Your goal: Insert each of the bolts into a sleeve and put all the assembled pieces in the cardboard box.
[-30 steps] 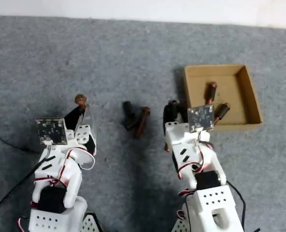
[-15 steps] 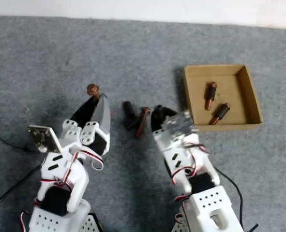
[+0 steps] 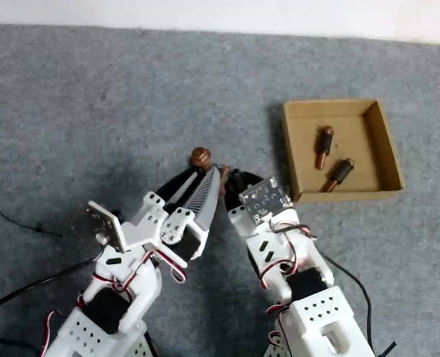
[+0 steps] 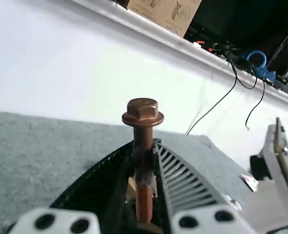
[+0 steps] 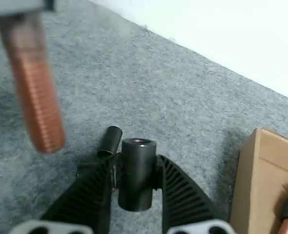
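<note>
Bolt (image 4: pixel 143 146) is pinched upright by the left gripper (image 3: pixel 202 177); a sleeve (image 5: pixel 136 180) is clamped between the fingers of the right gripper (image 5: pixel 135 160), just beside. Two assembled pieces (image 3: pixel 322 147) are contained in the cardboard box (image 3: pixel 357 137).

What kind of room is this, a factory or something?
Likely a small lab or workshop, not a factory: a grey carpeted table, loose cables against a white wall, and stored cartons behind.

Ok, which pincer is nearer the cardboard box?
Right. The right pincer, holding a sleeve, sits just off the cardboard box; the left pincer, holding a bolt, is farther off.
</note>
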### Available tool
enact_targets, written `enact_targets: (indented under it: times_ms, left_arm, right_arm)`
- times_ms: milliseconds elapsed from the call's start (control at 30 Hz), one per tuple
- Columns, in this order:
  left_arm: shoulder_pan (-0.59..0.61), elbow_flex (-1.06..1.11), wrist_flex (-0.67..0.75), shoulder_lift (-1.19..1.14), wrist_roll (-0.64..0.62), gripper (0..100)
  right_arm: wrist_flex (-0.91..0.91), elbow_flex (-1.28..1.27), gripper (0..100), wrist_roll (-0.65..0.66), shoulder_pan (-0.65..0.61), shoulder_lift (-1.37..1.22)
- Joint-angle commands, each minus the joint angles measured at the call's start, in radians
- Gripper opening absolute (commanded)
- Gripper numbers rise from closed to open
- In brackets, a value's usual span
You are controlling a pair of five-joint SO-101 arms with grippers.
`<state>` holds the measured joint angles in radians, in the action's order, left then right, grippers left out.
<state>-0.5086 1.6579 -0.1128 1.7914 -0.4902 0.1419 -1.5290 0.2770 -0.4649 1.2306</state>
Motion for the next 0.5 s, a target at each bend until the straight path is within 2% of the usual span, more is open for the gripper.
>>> enact_targets:
  times_ms: [0,67,400,467]
  left_arm:
    - [0.016,0.038,0.140,0.004,0.000,1]
    - [0.031,0.038,0.189,0.002,0.000,1]
    - [0.044,0.016,0.193,0.004,0.002,1]
    - [0.050,0.001,0.192,0.004,0.002,1]
  right_arm:
    - [-0.031,0.013,0.5,0.009,-0.010,0.042]
    - [-0.031,0.010,0.5,0.008,-0.010,0.096]
    - [-0.019,-0.143,0.5,0.011,-0.120,0.498]
    - [0.035,-0.173,0.5,0.012,-0.136,0.576]
